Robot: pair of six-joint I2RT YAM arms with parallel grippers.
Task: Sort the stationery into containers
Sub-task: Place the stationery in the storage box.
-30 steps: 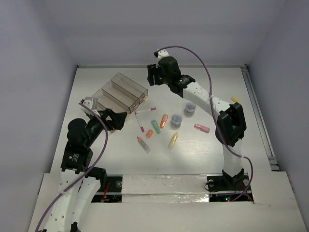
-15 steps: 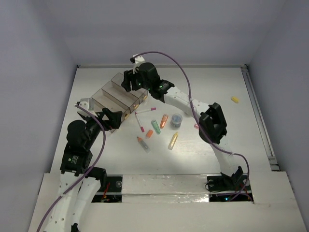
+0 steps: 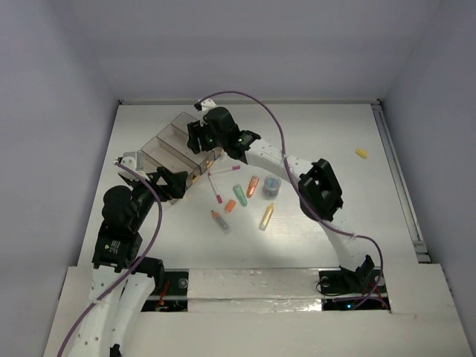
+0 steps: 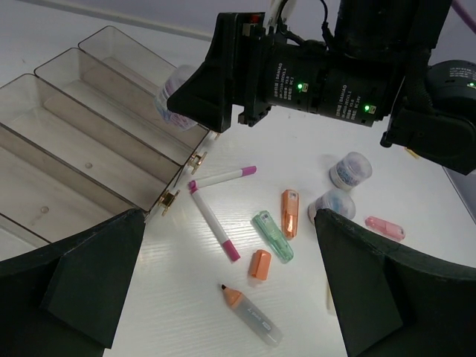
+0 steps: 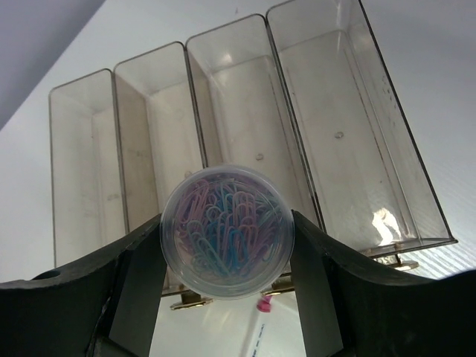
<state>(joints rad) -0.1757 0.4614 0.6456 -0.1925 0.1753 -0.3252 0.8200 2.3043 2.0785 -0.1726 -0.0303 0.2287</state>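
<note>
- One small round clear tub of coloured paper clips (image 5: pixel 227 230) is the piece in hand: it hangs in the air over the near end of the row of four joined clear brownish plastic compartments (image 5: pixel 338 126), about where the two middle ones meet.
- Your right gripper (image 5: pixel 223 264) is clamped on that tub, one finger on each side of its wall.
- All four compartments look bare, so I judge this to be the first placing, at the carry-and-drop step.
- Which compartment the tub sits above cannot be told. Before letting go, you should centre it over a single one, clear of the dividing wall, then lower and part the fingers.
- Two like round tubs (image 4: pixel 349 169) stand apart on the white table (image 3: pixel 387 208), so the same compartment would suit them.
- Just beside the row's near end lie two thin white pens with pink tips (image 4: pixel 219 178). Beyond them are the short coloured sticks (image 4: pixel 271 236) in orange, green, pink and yellow, none sorted yet.
- Your left gripper (image 3: pixel 169 184) hovers spread and empty near the row's near corner. It is well placed for the pens once the right arm clears.
</note>
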